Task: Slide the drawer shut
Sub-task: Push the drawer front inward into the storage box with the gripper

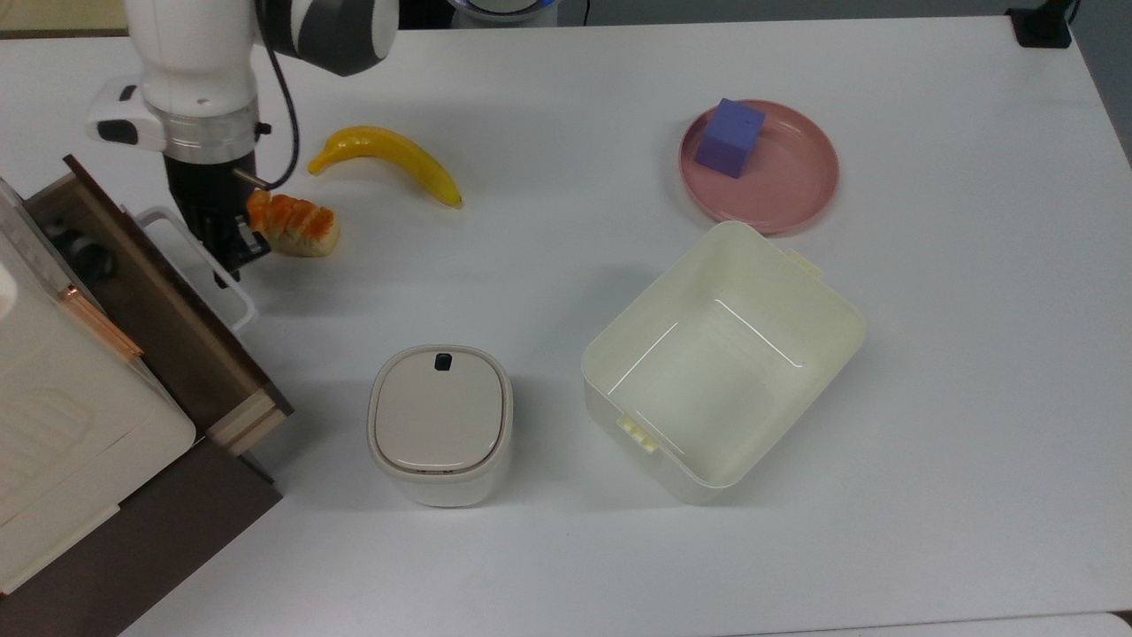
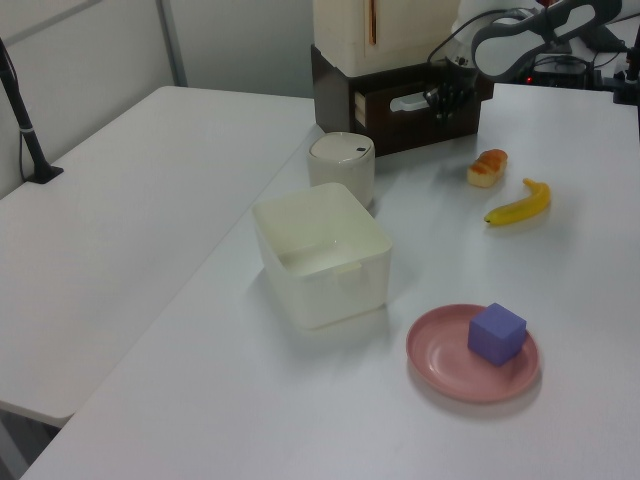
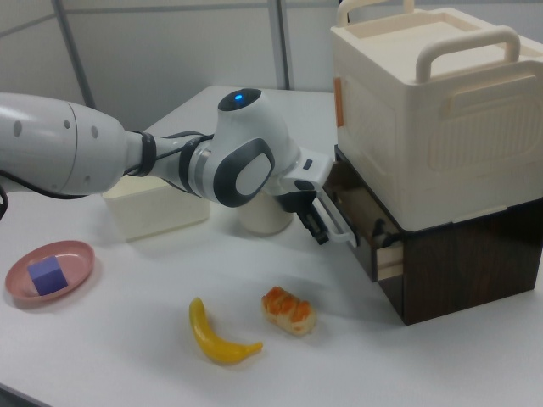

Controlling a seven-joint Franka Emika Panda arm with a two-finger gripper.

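The drawer (image 1: 190, 327) is at the top view's left, sticking partway out of a dark brown cabinet, with a narrow strip of its inside showing. Its dark front panel carries a white loop handle (image 1: 237, 303). My gripper (image 1: 228, 252) points down, fingers shut, pressed against the handle's outer bar. In the left view the gripper (image 2: 443, 100) sits at the handle (image 2: 408, 101) on the cabinet front. In the right view the gripper (image 3: 312, 225) touches the handle (image 3: 338, 222), and the drawer (image 3: 373, 239) stands slightly open.
An orange food piece (image 1: 294, 226) lies just right of the gripper, a banana (image 1: 389, 155) beyond it. A lidded white canister (image 1: 439, 423) and a cream bin (image 1: 721, 363) stand mid-table. A pink plate (image 1: 796, 190) holds a purple cube (image 1: 730, 137). A cream box (image 1: 53, 407) tops the cabinet.
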